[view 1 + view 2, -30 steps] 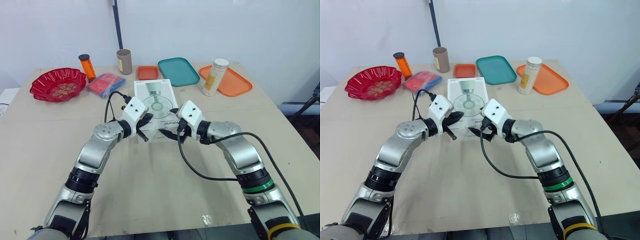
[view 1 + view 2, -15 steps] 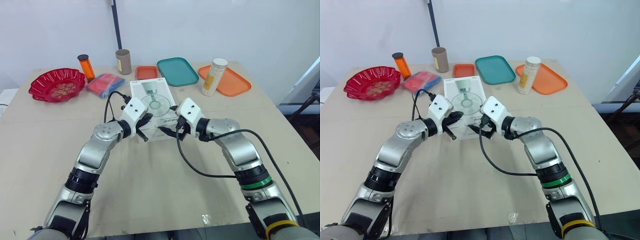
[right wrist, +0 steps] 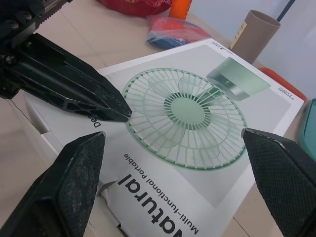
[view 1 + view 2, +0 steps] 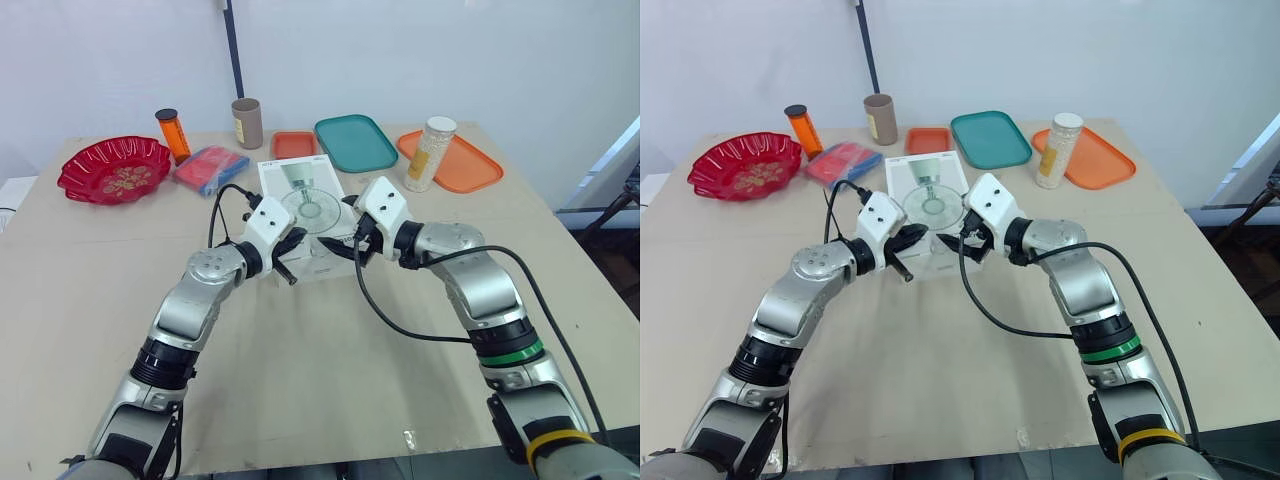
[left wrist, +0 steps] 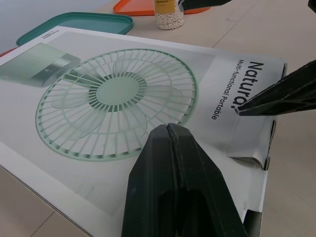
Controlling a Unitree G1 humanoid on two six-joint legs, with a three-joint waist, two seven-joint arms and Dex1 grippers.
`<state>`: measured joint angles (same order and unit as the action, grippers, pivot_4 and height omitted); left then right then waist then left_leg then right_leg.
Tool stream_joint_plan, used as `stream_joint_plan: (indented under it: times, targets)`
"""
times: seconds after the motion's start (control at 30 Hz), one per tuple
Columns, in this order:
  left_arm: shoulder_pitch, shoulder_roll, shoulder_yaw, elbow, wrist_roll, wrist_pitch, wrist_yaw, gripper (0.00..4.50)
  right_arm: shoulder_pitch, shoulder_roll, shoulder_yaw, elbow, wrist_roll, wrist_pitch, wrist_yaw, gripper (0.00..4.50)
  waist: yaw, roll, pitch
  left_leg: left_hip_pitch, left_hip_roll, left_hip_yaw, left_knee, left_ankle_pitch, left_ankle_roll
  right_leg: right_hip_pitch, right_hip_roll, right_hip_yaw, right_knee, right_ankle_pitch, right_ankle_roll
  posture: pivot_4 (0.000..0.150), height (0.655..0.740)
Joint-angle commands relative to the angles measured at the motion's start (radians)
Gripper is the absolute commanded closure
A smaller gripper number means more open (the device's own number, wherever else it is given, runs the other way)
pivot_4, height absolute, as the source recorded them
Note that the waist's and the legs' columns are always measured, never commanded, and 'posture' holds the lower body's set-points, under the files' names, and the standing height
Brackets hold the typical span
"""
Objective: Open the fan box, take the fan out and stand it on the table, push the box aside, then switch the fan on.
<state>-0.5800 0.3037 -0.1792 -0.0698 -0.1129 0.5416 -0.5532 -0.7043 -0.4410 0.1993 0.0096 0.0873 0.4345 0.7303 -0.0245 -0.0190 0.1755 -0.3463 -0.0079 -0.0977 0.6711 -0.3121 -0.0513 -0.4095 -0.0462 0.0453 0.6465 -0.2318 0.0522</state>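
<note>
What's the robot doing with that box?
The robot is working on the fan box, which lies flat on the table with the fan picture facing up. Its left gripper has its jaws shut and points its tip at the box top. Its right gripper hangs over the box's near end with jaws wide open. The box looks closed so far.

The left tool (image 4: 290, 258) and right tool (image 4: 342, 240) partly hide the near end of the fan box (image 4: 305, 190).
</note>
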Motion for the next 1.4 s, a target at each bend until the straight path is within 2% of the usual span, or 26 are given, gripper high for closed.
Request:
stream_joint_plan:
  times: [0.03, 0.47, 1.4]
  targets:
    - [0.022, 0.005, -0.016, 0.001, 0.007, 0.012, -0.006, 4.45, -0.018, 0.0, -0.013, -0.011, -0.005, -0.027, -0.002, 0.0, 0.0, 0.0, 0.0, 0.0, 0.0, 0.0, 0.0, 0.0, 0.0, 0.0, 0.0, 0.0, 0.0, 0.0, 0.0, 0.15, 0.74]
    - [0.017, 0.007, -0.017, 0.003, 0.008, 0.013, -0.009, 4.45, 0.078, -0.036, -0.03, -0.153, 0.047, 0.051, 0.033, 0.0, 0.0, 0.0, 0.0, 0.0, 0.0, 0.0, 0.0, 0.0, 0.0, 0.0, 0.0, 0.0, 0.0, 0.0, 0.0, 0.15, 0.74]
    - [0.03, 0.002, -0.023, -0.012, 0.002, 0.006, -0.015, 4.45, -0.018, 0.03, 0.023, 0.036, -0.06, -0.043, -0.015, 0.0, 0.0, 0.0, 0.0, 0.001, 0.0, 0.0, 0.0, 0.0, 0.0, 0.0, 0.0, 0.0, 0.0, 0.0, 0.0, 0.15, 0.74]
